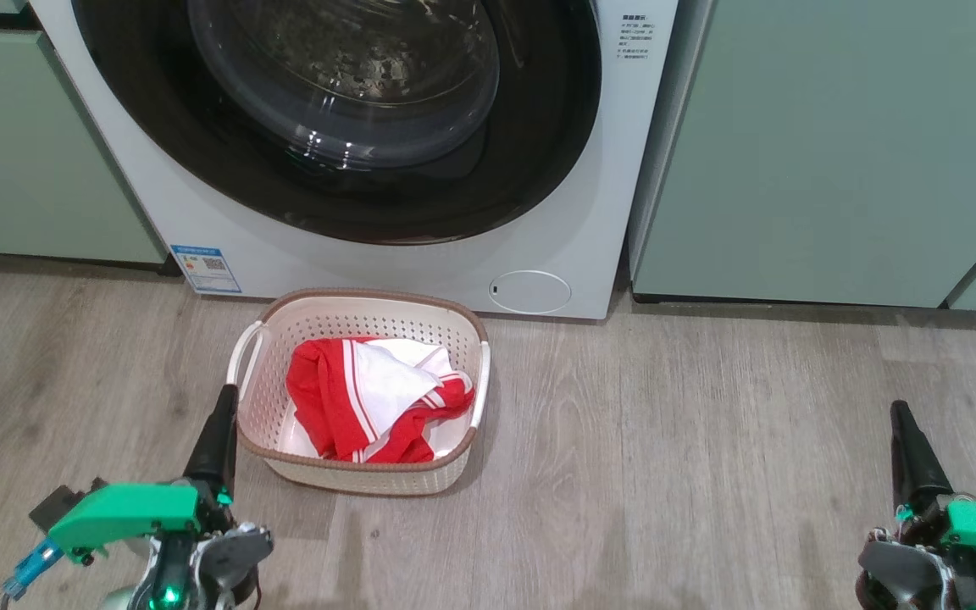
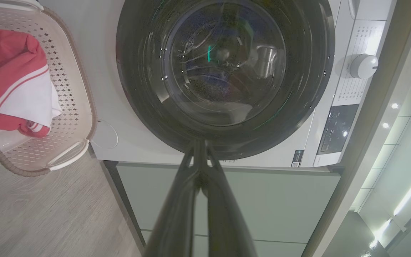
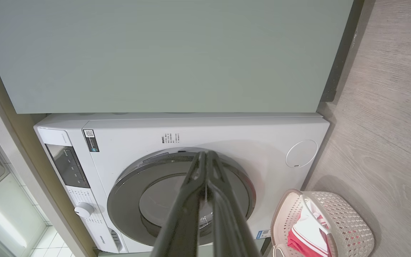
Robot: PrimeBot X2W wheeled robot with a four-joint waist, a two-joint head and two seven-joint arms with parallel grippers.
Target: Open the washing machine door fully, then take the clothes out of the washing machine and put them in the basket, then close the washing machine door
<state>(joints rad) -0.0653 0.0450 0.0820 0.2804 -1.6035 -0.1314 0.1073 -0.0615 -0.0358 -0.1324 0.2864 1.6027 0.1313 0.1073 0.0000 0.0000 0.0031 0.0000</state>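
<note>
Left gripper [image 1: 225, 402]: the two dark fingers are pressed together with no gap, and nothing is held. It is seen at the lower left of the head view, tips pointing up, just beside the basket's left wall. Whether contact is made cannot be told.
Left gripper, own wrist view [image 2: 200, 144]: the fingers are seen pinched tip to tip and are aimed at the lower edge of the door.
Right gripper [image 1: 903, 419]: the fingers are likewise drawn tight together and are empty. It is held over bare floor [image 1: 666, 474], well apart from the basket.
Right gripper, own wrist view [image 3: 205, 155]: the tips are joined and are pointed at the door's rim.
Clothes [image 1: 344, 407]: a red garment with white panels is heaped inside the basket.
Basket [image 1: 369, 296]: it is set on the floor, near the washing machine's bottom edge, below the door.
Washing machine door [image 1: 539, 152]: it is seated flat against the machine's front.
Washing machine [image 1: 590, 246]: an oval service flap [image 1: 530, 291] is placed at its lower right corner and a blue label [image 1: 206, 268] at its lower left.
Cabinets [image 1: 810, 152]: pale green fronts are set on both sides of the machine.
</note>
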